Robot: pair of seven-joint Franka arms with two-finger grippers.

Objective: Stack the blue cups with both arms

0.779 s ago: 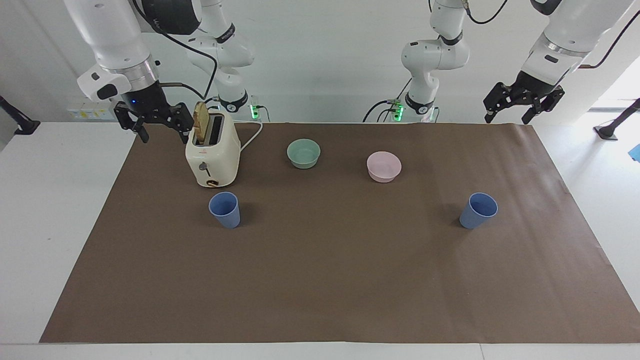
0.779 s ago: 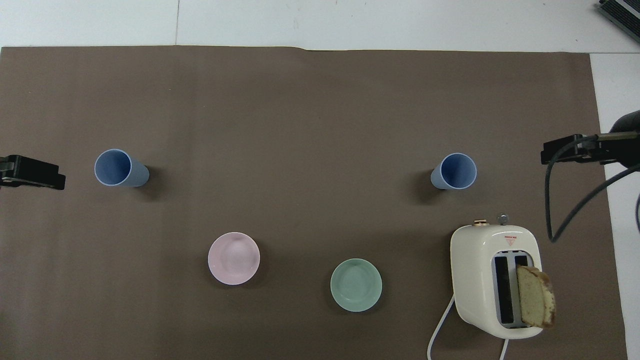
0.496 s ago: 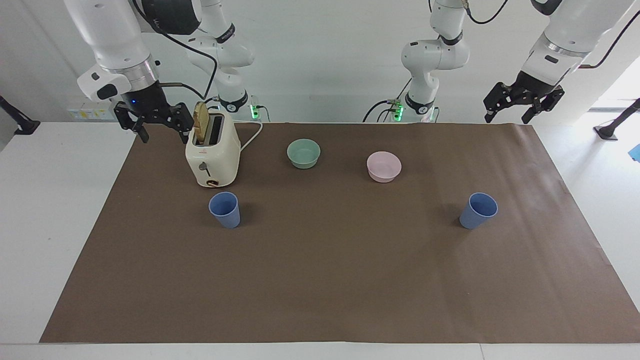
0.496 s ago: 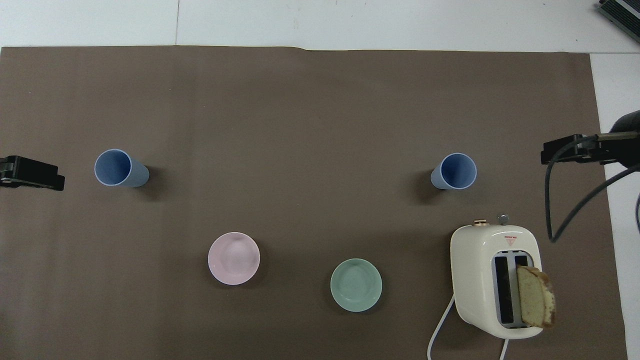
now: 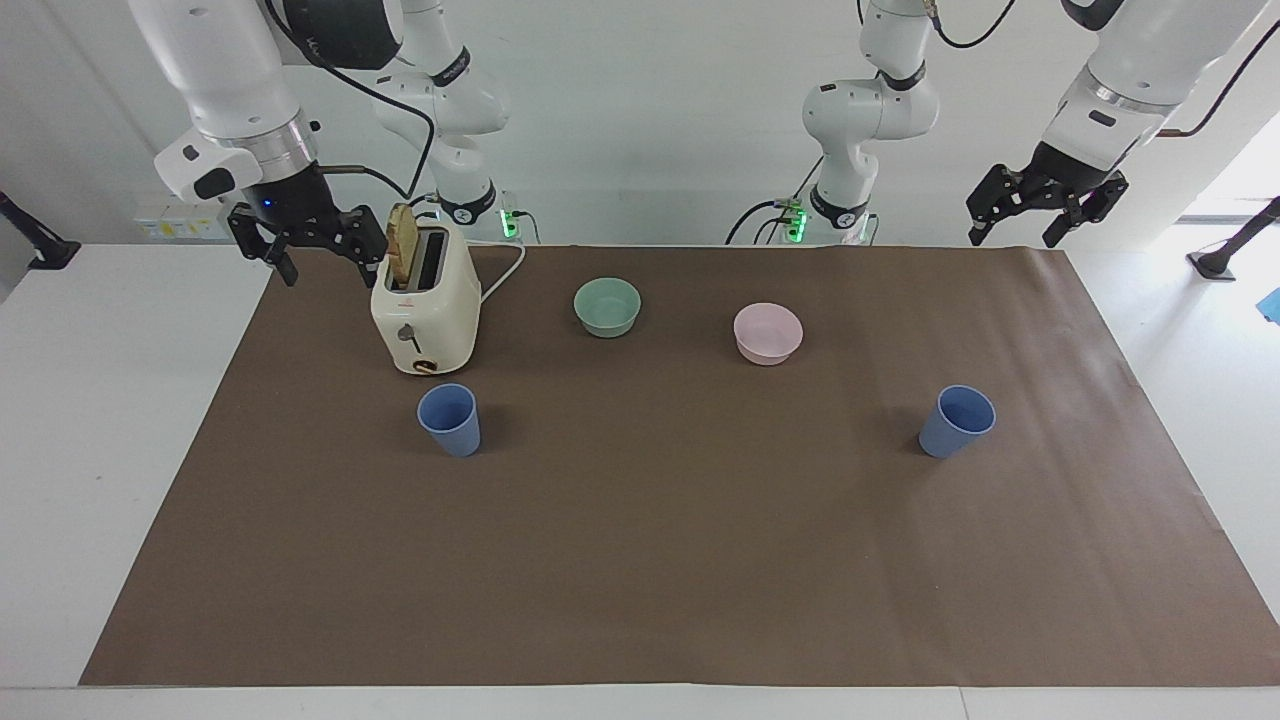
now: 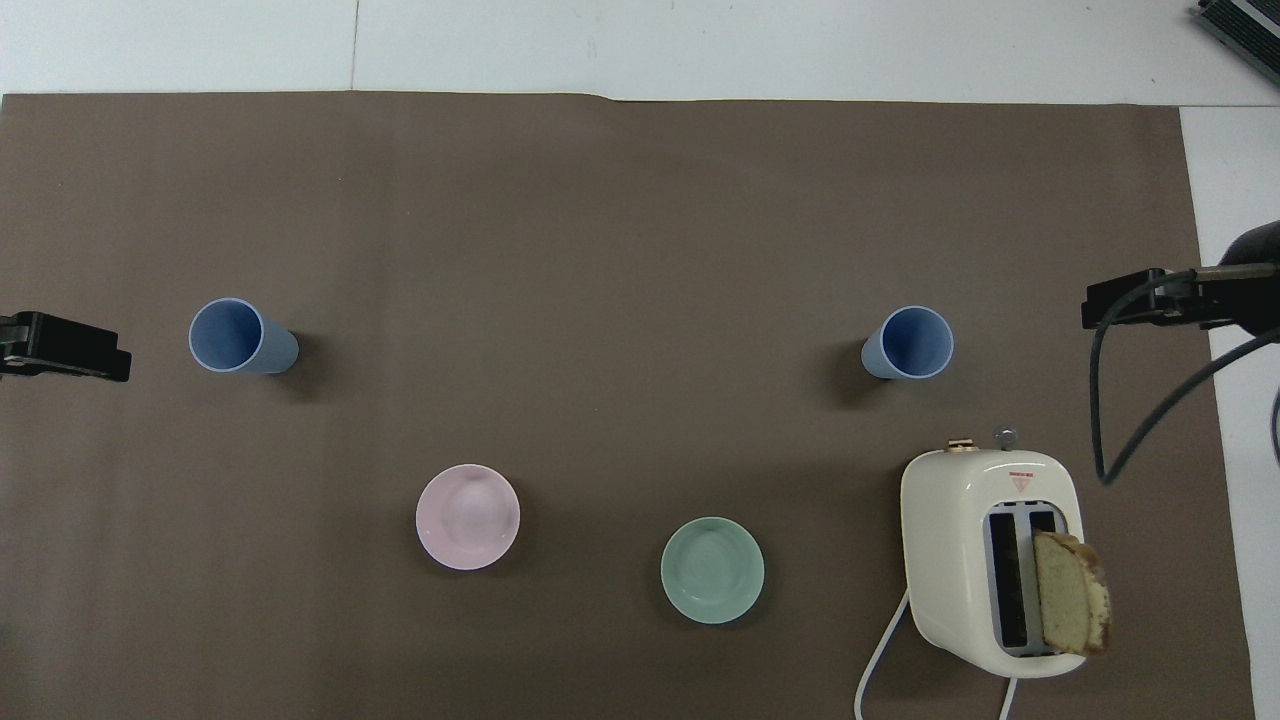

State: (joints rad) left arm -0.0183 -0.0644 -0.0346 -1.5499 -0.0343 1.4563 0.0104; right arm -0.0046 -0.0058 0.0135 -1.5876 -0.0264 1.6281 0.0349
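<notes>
Two blue cups stand upright and apart on the brown mat (image 5: 680, 540). One blue cup (image 5: 449, 420) (image 6: 908, 342) is toward the right arm's end, just farther from the robots than the toaster. The other blue cup (image 5: 957, 421) (image 6: 240, 336) is toward the left arm's end. My right gripper (image 5: 330, 268) (image 6: 1140, 298) hangs open and empty beside the toaster, above the mat's side edge. Over the mat's side edge at its own end, my left gripper (image 5: 1012, 238) (image 6: 62, 346) hangs high, open and empty. Neither gripper touches a cup.
A cream toaster (image 5: 425, 310) (image 6: 990, 560) holds a slice of bread (image 6: 1070, 592); its cord trails toward the robots. A mint-green bowl (image 5: 607, 306) (image 6: 712, 570) and a pink bowl (image 5: 767, 333) (image 6: 467, 516) sit nearer to the robots than the cups.
The left gripper has not moved. The cups, the bowls and the right arm have not moved.
</notes>
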